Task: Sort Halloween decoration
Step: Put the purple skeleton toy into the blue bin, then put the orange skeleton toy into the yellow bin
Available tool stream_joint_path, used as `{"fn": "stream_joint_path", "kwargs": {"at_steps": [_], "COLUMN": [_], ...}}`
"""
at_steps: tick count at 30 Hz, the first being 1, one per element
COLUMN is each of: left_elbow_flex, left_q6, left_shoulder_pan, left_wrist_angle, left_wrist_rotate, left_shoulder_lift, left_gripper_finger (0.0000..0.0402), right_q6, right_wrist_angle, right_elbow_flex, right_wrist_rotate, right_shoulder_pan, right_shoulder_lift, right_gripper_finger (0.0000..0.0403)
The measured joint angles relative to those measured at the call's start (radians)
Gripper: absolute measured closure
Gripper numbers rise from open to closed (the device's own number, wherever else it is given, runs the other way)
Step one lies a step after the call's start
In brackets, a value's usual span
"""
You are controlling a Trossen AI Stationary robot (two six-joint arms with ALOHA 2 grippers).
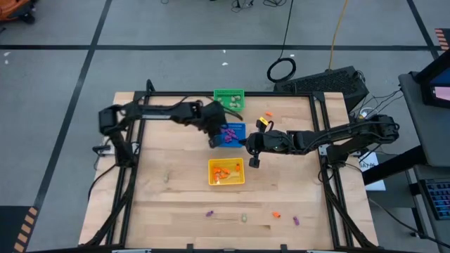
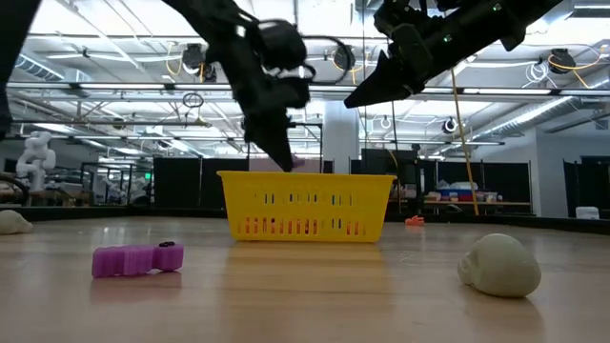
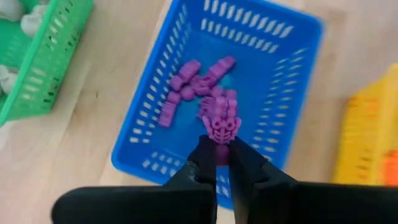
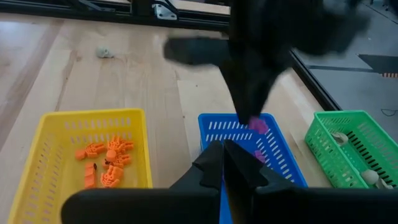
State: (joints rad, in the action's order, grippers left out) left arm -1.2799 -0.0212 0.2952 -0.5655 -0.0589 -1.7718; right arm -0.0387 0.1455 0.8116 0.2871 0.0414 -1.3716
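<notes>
Left pincer is clamped tight on a small purple plastic skeleton trinket, held by its lower end so the long axis runs straight out from the fingertips, head end pointing away. It hangs directly above the blue square slotted plastic basket, over the side of the basket nearer the left arm. The loose pile of purple trinkets already in the blue basket lies just past the held piece, toward the basket's middle.

Key relation: held trinket is straight over the blue basket's floor, inside its rim line, so the drop looks like a plain release; nudging a bit toward the basket's centre would give more margin from the rim.

Right pincer is fully closed and carries nothing; it sits just beside the blue basket on the side toward the right arm, close to the left arm's wrist, so the two are crowded.

Green square slotted plastic basket stands on the far side of the blue basket and holds pale beige trinkets. Yellow basket holds orange trinkets.

Unsorted pieces remain on the wooden counter, well apart from the blue basket, beyond the yellow one: a purple bone-like trinket and a pale skull trinket among them.
</notes>
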Motion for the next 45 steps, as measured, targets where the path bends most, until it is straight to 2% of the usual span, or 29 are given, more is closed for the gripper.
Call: {"fn": "stream_joint_path", "kwargs": {"at_steps": [7, 15, 24, 27, 30, 33, 39, 45], "left_elbow_flex": [-0.07, -0.071, -0.07, -0.07, -0.059, 0.01, 0.242, 0.46], "left_q6": [0.032, 0.036, 0.064, 0.081, 0.081, 0.082, 0.062, 0.053], "left_shoulder_pan": [0.041, 0.05, 0.029, 0.016, -0.001, -0.033, -0.135, -0.238], "left_wrist_angle": [0.002, 0.023, 0.094, 0.131, 0.157, 0.268, 0.696, 1.067], "left_wrist_rotate": [0.0, 0.0, 0.021, 0.023, 0.025, 0.04, 0.072, 0.076], "left_shoulder_lift": [-0.146, -0.202, -0.162, -0.129, -0.1, -0.057, 0.045, 0.149], "left_gripper_finger": [0.0394, 0.0387, 0.0288, 0.0278, 0.0287, 0.0317, 0.039, 0.0392], "right_q6": [0.0, 0.0, 0.0, 0.001, 0.013, 0.04, 0.189, 0.439], "right_wrist_angle": [0.0, 0.0, -0.001, -0.004, -0.034, -0.09, -0.323, -0.532], "right_elbow_flex": [0.0, 0.0, 0.0, 0.0, 0.0, 0.0, 0.0, 0.0], "right_wrist_rotate": [0.0, 0.0, 0.0, 0.0, -0.001, -0.001, 0.0, -0.002], "right_shoulder_pan": [0.0, 0.0, 0.0, 0.0, 0.008, 0.028, 0.106, 0.221], "right_shoulder_lift": [0.0, 0.0, 0.0, 0.0, 0.014, 0.061, 0.175, 0.201], "right_gripper_finger": [0.0403, 0.0403, 0.0403, 0.0403, 0.0403, 0.0403, 0.0403, 0.0403]}}
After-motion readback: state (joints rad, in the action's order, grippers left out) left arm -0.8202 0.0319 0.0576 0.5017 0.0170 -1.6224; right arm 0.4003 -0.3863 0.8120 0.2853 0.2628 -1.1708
